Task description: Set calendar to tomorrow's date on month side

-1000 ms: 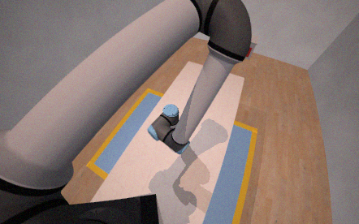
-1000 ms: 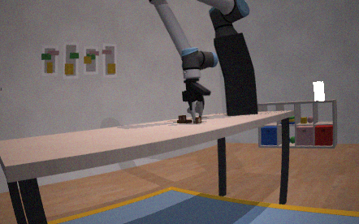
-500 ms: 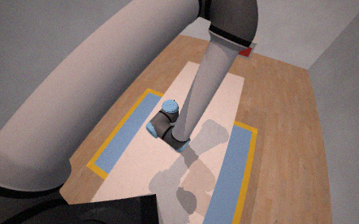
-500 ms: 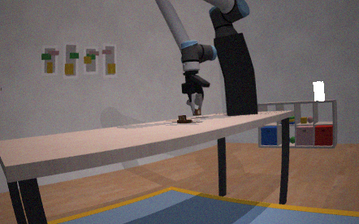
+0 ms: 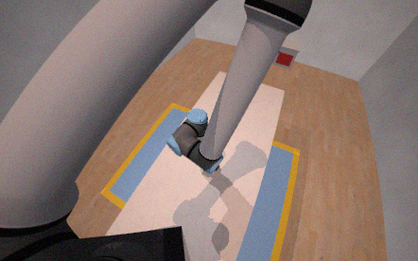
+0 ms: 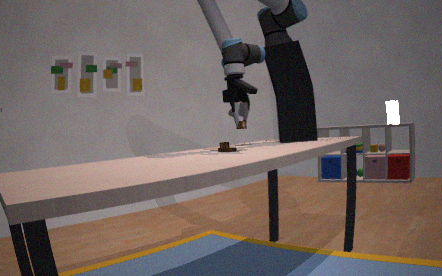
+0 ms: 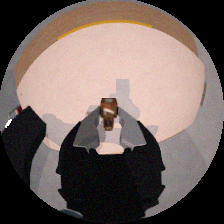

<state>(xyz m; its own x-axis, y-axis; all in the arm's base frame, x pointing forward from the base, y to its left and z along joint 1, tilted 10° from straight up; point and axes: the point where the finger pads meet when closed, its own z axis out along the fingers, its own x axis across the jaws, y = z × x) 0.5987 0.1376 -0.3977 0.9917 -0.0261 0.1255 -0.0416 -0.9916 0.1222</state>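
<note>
My gripper (image 6: 241, 121) (image 7: 108, 107) is shut on a brown cube (image 6: 242, 125) (image 7: 108, 105), which hangs in the air above the table. The small dark brown tray (image 6: 233, 149) lies on the table below, a little to the left of the held cube in the exterior view. The other brown cube (image 6: 224, 144) sits at the tray's left part there. In the wrist view, the tray and its cube show small and dark just below the held cube, between the fingers. The digits and the month's name are too small and blurred to read. The arm hides the fingers in the top view.
The long pale table (image 5: 152, 199) (image 6: 101, 172) (image 7: 65, 75) carries the tray, and the arm's shadows fall across it. Blue floor mats with yellow borders lie beside the table. A shelf (image 6: 413, 150) with coloured bins stands behind the table's far end.
</note>
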